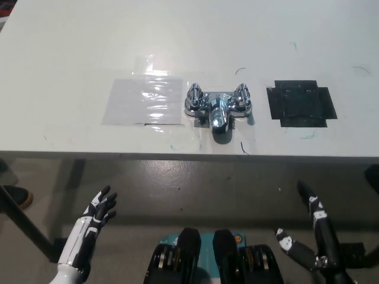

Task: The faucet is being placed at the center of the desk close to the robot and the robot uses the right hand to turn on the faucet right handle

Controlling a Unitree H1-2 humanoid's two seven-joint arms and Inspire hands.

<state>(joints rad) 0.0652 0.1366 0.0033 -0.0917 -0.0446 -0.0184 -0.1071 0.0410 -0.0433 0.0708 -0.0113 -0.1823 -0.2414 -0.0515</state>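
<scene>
A chrome faucet point(218, 109) stands on the white desk point(189, 47) near its front edge, at the middle. Its right handle point(241, 98) and left handle point(193, 98) flank a short spout that points toward me. My black right hand point(311, 234) hangs below the desk's front edge at the lower right, open with fingers spread, well apart from the faucet. At the lower left my white left hand point(96, 219) rests below the desk edge, open as well.
A clear shiny tape patch point(144, 100) lies on the desk left of the faucet. A black tape square point(301, 103) lies to its right. Grey floor shows below the desk edge, with a dark desk leg point(23, 228) at the left.
</scene>
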